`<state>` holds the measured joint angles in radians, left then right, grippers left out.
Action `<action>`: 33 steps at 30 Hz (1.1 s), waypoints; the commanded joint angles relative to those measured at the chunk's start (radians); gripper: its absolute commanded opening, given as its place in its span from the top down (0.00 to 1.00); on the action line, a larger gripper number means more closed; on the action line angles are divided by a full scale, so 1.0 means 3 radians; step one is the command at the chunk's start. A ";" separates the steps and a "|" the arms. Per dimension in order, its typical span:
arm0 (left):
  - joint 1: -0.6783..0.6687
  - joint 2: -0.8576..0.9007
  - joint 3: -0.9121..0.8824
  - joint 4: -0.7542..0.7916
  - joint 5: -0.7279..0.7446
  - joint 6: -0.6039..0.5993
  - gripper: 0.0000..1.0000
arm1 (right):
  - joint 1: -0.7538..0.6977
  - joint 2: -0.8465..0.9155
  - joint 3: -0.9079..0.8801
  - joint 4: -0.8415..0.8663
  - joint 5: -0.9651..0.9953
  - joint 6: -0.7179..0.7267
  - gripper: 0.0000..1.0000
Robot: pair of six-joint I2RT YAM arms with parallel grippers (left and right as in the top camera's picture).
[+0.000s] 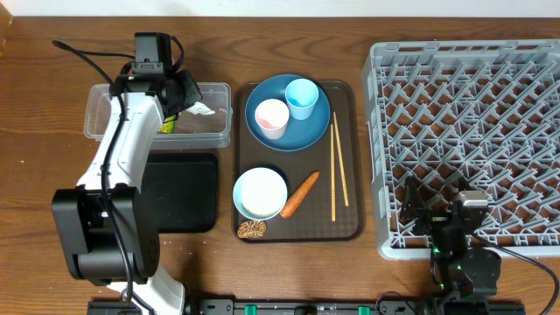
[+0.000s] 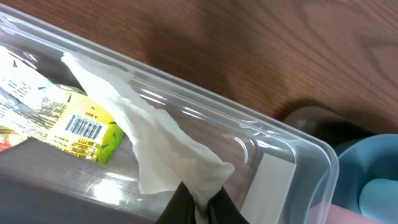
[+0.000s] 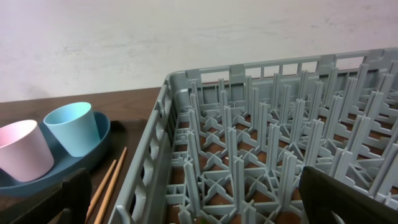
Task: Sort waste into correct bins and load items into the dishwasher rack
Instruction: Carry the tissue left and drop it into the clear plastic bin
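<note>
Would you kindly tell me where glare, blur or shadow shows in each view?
Overhead: evenly lit, sharp throughout. Left wrist: glare streaks along the clear tub rim; blue plate blurred at the corner. Right wrist: rack sharp, right claw fingers dark and soft.

A strip of table (image 1: 366, 131) separates serving tray (image 1: 350, 219) from rack (image 1: 382, 236); left arm (image 1: 122, 157) overhangs the clear tub (image 1: 214, 122).

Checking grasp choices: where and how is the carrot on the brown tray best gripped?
Probably mid-length on the carrot, from straight above, jaws across its narrow width: it lies flat and diagonal, its lower end close to the bowl, so the middle has most clearance.
</note>
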<state>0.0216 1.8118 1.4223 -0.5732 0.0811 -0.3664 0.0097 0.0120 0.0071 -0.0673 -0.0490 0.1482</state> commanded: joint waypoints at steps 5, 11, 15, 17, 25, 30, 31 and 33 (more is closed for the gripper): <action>0.0009 0.0046 -0.0017 -0.0019 -0.0025 -0.0045 0.89 | -0.0010 -0.0018 -0.0006 -0.0011 -0.0001 -0.0024 0.01; 0.0008 0.0046 -0.0017 -0.0155 -0.0025 -0.0045 0.89 | -0.0010 -0.0018 -0.0005 -0.0011 -0.0001 -0.0024 0.01; 0.0008 0.0047 -0.0025 -0.0247 -0.0025 -0.0046 0.89 | -0.0010 -0.0018 -0.0006 -0.0011 -0.0001 -0.0024 0.01; 0.0009 0.0047 -0.0034 -0.0247 -0.0027 -0.0046 0.89 | -0.0010 -0.0018 -0.0005 -0.0011 -0.0001 -0.0024 0.01; 0.0009 0.0047 -0.0038 -0.0244 -0.0027 -0.0043 0.62 | -0.0010 -0.0018 -0.0005 -0.0011 -0.0001 -0.0024 0.01; 0.0009 0.0039 -0.0037 -0.0225 -0.0024 -0.0043 0.54 | -0.0010 -0.0018 -0.0005 -0.0011 -0.0001 -0.0024 0.01; 0.0009 0.0031 -0.0037 -0.0237 -0.0020 -0.0042 0.51 | -0.0010 -0.0018 -0.0006 -0.0011 -0.0001 -0.0024 0.01; 0.0009 -0.0014 -0.0037 -0.0266 0.0032 -0.0025 0.46 | -0.0010 -0.0018 -0.0006 -0.0013 -0.0001 -0.0024 0.01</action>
<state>0.0216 1.8126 1.4212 -0.6453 0.0792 -0.3794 0.0097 0.0120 0.0071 -0.0673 -0.0490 0.1482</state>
